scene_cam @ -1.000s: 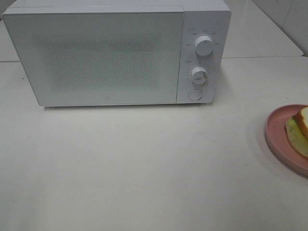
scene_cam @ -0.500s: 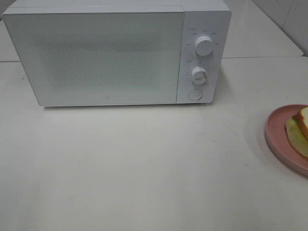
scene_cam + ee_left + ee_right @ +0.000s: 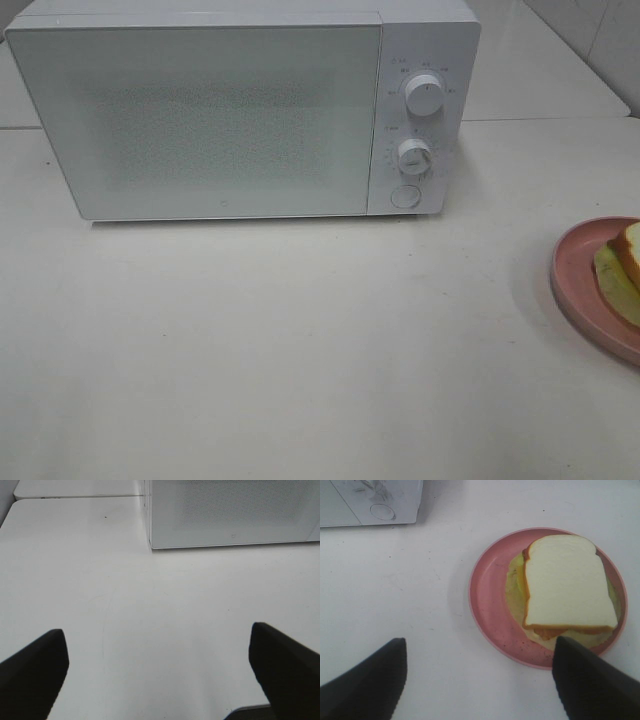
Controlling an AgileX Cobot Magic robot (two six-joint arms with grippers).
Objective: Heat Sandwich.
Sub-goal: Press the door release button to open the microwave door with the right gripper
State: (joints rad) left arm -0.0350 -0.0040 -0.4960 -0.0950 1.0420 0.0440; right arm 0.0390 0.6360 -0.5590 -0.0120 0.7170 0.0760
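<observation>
The sandwich (image 3: 567,592) lies flat on a round pink plate (image 3: 487,600). The plate sits at the right side of the white table (image 3: 300,350), well apart from the microwave (image 3: 200,120). There is one sandwich. Its top is a slice of soft white bread with a thin orange-brown crust all round. It is squarish, with one rounded end. Under it a pale yellow-green layer sticks out at the edges. The plate is smooth, with a low rim and a few small dark specks. There is one plate. The microwave is one white box with a big flat door (image 3: 215,125) covered in tiny dots, and the door is closed. Beside the door there are an upper knob (image 3: 424,96) and a lower knob (image 3: 413,157), both round and white. One round button (image 3: 404,196) sits below them. The table is smooth and pale. The left gripper (image 3: 156,632) has its two dark fingers (image 3: 30,675) spread wide over bare table and holds nothing. The right gripper (image 3: 480,642) also has its two fingers far apart, near the plate, and holds nothing.
</observation>
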